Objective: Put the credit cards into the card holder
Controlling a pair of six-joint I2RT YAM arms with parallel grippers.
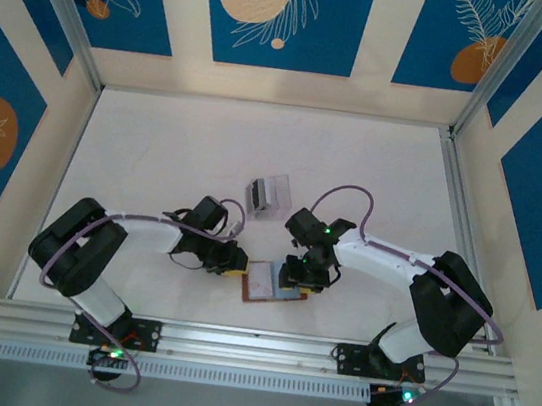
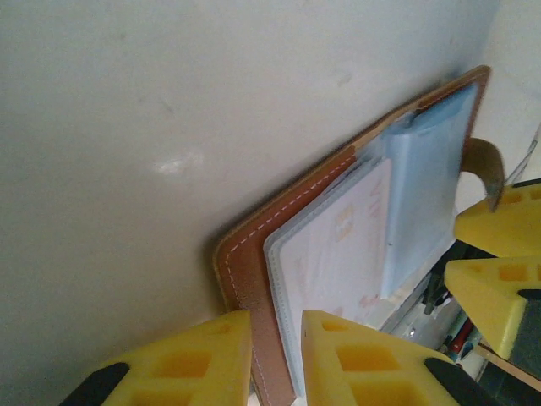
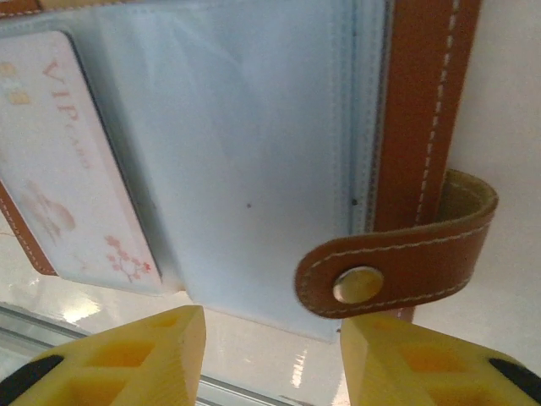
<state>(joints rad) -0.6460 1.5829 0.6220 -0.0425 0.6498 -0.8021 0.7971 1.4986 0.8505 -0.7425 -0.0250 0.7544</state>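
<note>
The card holder (image 1: 275, 284) is laid open on the tabletop (image 1: 158, 147), low in the middle of the top view between the two arms. Its bluish pockets (image 3: 254, 127) are turned upward, and its snap tab (image 3: 397, 271) is folded over at the lower right of the right wrist view. One credit card (image 3: 72, 169) appears tucked into a pocket at the left of that view. "VIP CARD" can be read on it in reddish letters, with flower marks below; no brand is made out. The task is judged partly done: the other pockets look empty, and whether cards are left in the clear slotted stand (image 1: 268, 195), just above the holder in the top view, cannot be told. The holder's leather edge is by the partly open left fingers (image 2: 203, 359). The right fingers (image 3: 127, 355) are spread above the pockets, with nothing held.
</note>
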